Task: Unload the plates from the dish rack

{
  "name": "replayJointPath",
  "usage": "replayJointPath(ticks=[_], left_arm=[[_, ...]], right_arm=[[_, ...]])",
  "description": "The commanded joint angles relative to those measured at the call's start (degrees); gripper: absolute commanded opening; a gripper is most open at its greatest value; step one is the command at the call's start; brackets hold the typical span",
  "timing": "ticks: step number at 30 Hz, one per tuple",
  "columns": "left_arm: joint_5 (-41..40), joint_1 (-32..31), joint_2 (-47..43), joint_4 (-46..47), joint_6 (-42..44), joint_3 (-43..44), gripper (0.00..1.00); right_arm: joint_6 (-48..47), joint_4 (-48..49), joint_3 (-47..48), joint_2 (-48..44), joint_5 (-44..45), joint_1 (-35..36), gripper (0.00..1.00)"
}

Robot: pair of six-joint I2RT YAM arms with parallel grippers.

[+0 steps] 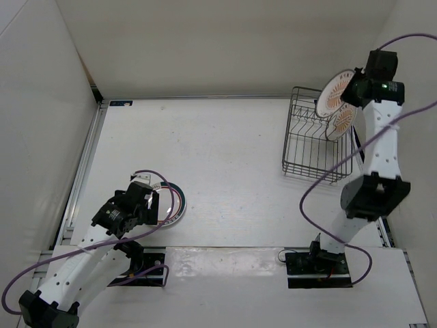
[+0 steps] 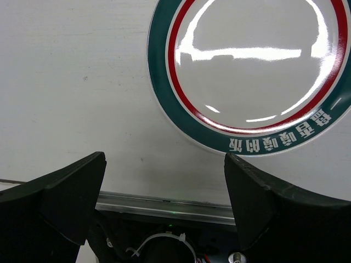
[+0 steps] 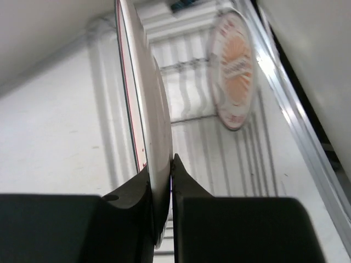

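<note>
Firstly, margins: the dish rack [image 1: 311, 147] stands at the far right of the table [image 1: 225, 150], close beside the right wall [image 1: 416, 61], and well apart from my left arm at the near-left edge. My right arm reaches up and forward, the right gripper [image 3: 171, 164] pinching one orange sunburst plate [image 3: 145, 109] on edge above the rack. The left gripper [image 2: 164, 159] hangs low, fingers spread, just beside the white ringed plate [image 2: 252, 71] lying flat. Count: three plates, namely one held, a second orange plate [image 1: 343, 123] upright in the rack, and one flat; one rack.
</note>
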Motion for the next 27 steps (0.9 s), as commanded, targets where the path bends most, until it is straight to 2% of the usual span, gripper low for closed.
replayJointPath(ticks=[1,2,3,4,5,6,7,9,16,19,23,27], left_arm=[[-0.73,-0.16,-0.43,0.42,-0.14,0.67,1.0],[-0.82,-0.07,-0.52,0.42,-0.14,0.76,1.0],[-0.9,-0.07,-0.61,0.42,-0.06,0.67,1.0],[-1.08,-0.07,-0.7,0.51,-0.23,0.67,1.0],[-1.17,-0.07,-0.78,0.59,-0.23,0.76,1.0],[-1.43,-0.07,-0.7,0.51,-0.32,0.67,1.0],[-1.52,-0.07,-0.78,0.42,-0.41,0.67,1.0],[-1.52,-0.07,-0.7,0.51,-0.5,0.67,1.0],[-1.17,-0.16,0.36,0.33,-0.67,0.84,1.0],[-0.91,-0.07,1.06,0.51,-0.58,0.84,1.0],[-0.99,-0.16,1.85,0.42,-0.76,1.02,1.0],[-1.34,-0.16,1.94,-0.11,-1.28,1.28,1.0]], right_arm=[[3.03,1.96,-6.01,-11.38,-11.33,1.91,0.0],[6.7,4.57,-8.48,-14.98,-13.64,2.79,0.0],[8.21,5.64,-17.47,-18.5,-19.67,3.32,0.0],[11.45,6.87,-21.3,-20.27,-22.43,3.85,0.0],[12.87,11.06,-25.08,-21.94,-30.63,6.03,0.0],[15.58,14.93,-28.51,-27.18,-32.72,7.09,0.0],[18.39,16.71,-39.68,-28.8,-34.13,8.23,0.0],[19.65,22.86,-48.45,-33.79,-39.58,14.28,0.0],[16.14,21.3,-68.41,-41.55,-40.3,26.69,0.0],[16.75,22.08,-71.6,-43.05,-39.07,29.68,0.0],[18.86,27.78,-80.73,-42.36,-38.8,32.76,0.0],[18.69,31.84,-85.31,-38.23,-37.84,35.31,0.0]])
